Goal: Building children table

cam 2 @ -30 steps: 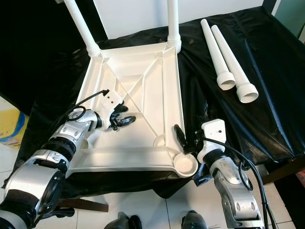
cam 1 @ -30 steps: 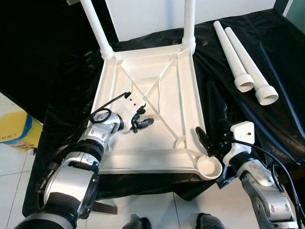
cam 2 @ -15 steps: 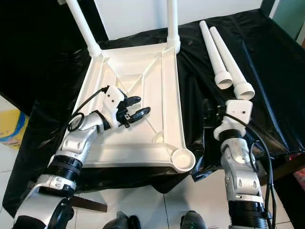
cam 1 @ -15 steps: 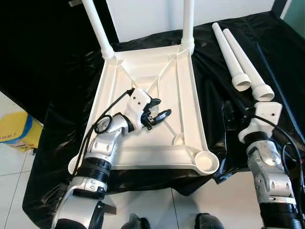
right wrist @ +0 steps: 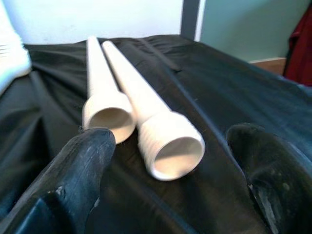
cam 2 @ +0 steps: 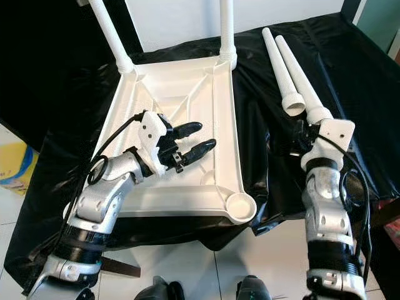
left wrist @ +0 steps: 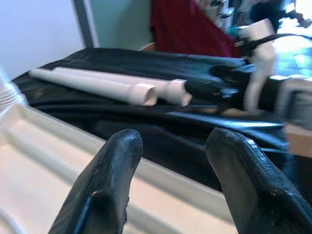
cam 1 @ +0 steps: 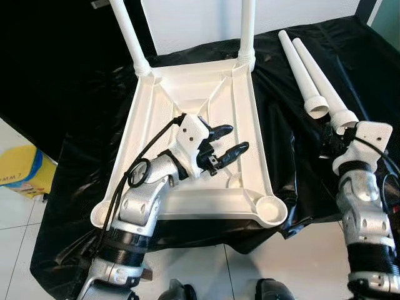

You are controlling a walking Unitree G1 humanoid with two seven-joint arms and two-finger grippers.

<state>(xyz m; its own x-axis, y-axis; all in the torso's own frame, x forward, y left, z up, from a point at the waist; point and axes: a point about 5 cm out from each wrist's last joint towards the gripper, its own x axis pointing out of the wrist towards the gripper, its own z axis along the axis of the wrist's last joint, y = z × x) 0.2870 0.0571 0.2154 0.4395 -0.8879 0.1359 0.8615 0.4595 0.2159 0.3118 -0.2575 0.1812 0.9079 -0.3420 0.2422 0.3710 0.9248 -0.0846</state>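
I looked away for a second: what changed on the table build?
The right gripper left the tabletop's near corner and swung, open, to the two loose legs. The left gripper rose off the tabletop, open. Tabletop and legs stayed put.

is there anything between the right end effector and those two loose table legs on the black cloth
Nothing visible. The right end effector is open and points straight at the threaded ends of the two loose legs, with bare black cloth between.
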